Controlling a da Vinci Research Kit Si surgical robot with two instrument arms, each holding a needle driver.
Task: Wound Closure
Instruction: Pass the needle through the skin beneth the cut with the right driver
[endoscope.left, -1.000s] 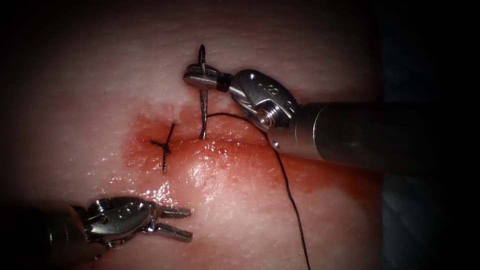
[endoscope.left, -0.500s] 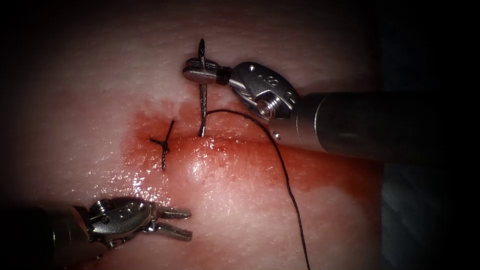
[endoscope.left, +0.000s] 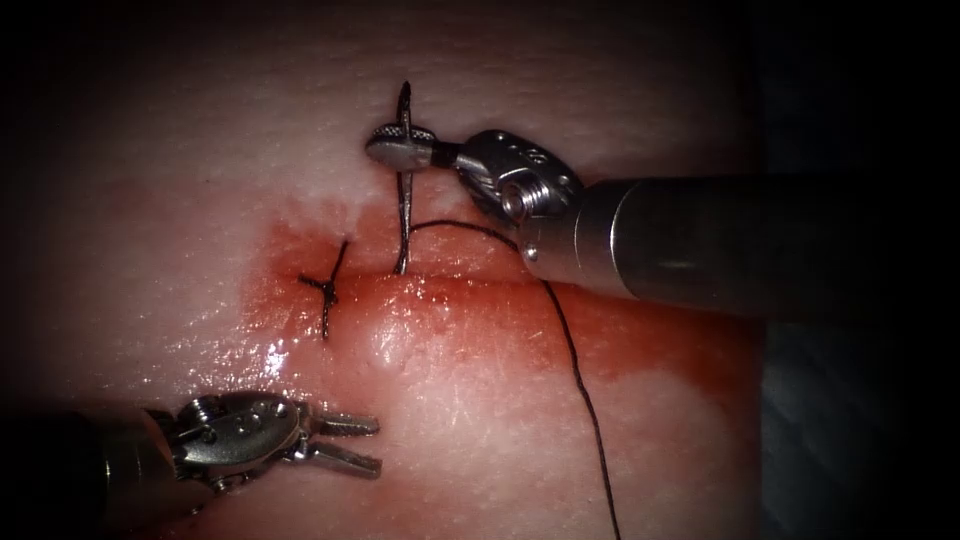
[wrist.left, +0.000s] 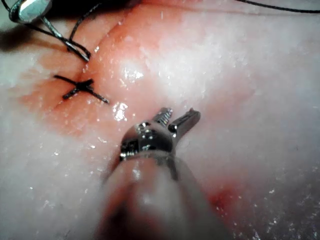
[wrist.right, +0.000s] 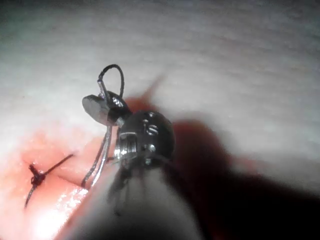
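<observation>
In the endoscope view, the right arm's shiny steel end effector (endoscope.left: 400, 150) sits at about twelve o'clock of the frame, clamped on the thin curved steel needle (endoscope.left: 404, 190) near its upper end. The needle runs down from there and its lower end enters the pale pink tissue (endoscope.left: 640, 440) at the upper lip of the red, wet cut (endoscope.left: 470, 290), just right of a dark knotted stitch (endoscope.left: 328, 288). The fine black thread (endoscope.left: 575, 370) arcs from the needle toward five o'clock. At about seven o'clock, the left arm's steel end effector (endoscope.left: 355, 442) hovers narrowly parted, holding nothing.

The left wrist view shows the left end effector (wrist.left: 178, 119) slightly apart and empty above the tissue (wrist.left: 260, 80), the stitch (wrist.left: 80, 89) at ten o'clock from it.

The right wrist view shows the right end effector (wrist.right: 102, 107) closed on the needle (wrist.right: 100, 160), the stitch (wrist.right: 36, 177) lying at eight o'clock.
</observation>
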